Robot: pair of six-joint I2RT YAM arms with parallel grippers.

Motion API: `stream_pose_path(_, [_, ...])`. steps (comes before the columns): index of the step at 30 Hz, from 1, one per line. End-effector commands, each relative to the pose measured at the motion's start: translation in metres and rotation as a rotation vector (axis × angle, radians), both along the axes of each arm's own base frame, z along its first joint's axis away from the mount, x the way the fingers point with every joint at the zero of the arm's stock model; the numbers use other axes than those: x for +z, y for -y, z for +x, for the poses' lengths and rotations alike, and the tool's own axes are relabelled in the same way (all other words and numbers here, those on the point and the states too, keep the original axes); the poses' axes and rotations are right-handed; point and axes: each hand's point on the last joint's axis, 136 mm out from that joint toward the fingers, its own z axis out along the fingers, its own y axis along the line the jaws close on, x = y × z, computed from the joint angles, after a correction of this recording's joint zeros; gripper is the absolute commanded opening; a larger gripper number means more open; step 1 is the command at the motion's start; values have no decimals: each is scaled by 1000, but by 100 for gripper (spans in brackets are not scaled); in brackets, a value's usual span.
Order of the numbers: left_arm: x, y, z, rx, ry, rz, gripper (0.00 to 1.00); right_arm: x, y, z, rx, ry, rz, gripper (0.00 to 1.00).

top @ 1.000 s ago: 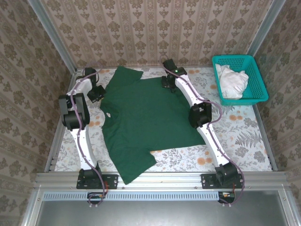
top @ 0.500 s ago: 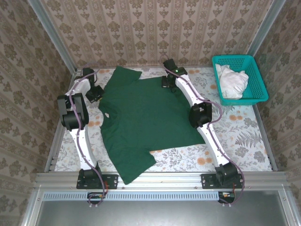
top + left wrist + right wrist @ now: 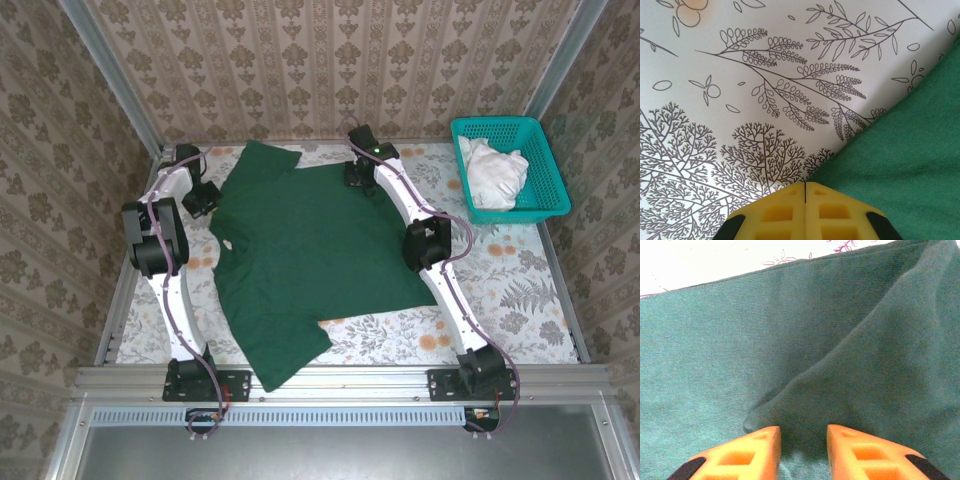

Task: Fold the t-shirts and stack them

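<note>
One plain dark green cotton t-shirt (image 3: 310,260) lies spread flat on the flower-printed worktop (image 3: 500,290), with no fold or stack made, the left gripper (image 3: 805,187) pressed together at its far-left edge and the right gripper (image 3: 803,432) apart astride a raised far-right fold.

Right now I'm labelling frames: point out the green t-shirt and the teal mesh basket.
green t-shirt (image 3: 310,250), top external view, chest panel.
teal mesh basket (image 3: 550,165), top external view, right wall.

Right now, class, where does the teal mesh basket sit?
In the top external view the teal mesh basket sits at the far right corner of the table, holding white cloth, right of the green t-shirt.
</note>
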Motion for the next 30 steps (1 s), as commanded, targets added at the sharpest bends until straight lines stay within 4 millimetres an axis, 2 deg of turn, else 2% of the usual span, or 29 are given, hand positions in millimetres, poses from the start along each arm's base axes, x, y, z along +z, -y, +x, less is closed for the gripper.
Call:
stream_pose_path(1, [18,-3,1,-12,28,3,0,-14,-6,-10,4,-45,-9,26])
stream_pose_path(8, [19,-3,3,-14,32,5,0,-13,-3,-9,-3,-40,-23,6])
stream_pose_path(12, [19,-5,2,-14,28,16,0,5,6,-3,-26,-9,-20,0])
stream_pose_path(22, [20,-22,3,16,24,65,0,69,53,16,-102,59,122,0])
stream_pose_path(30, [21,-29,17,32,43,84,0,88,102,25,-188,81,151,0])
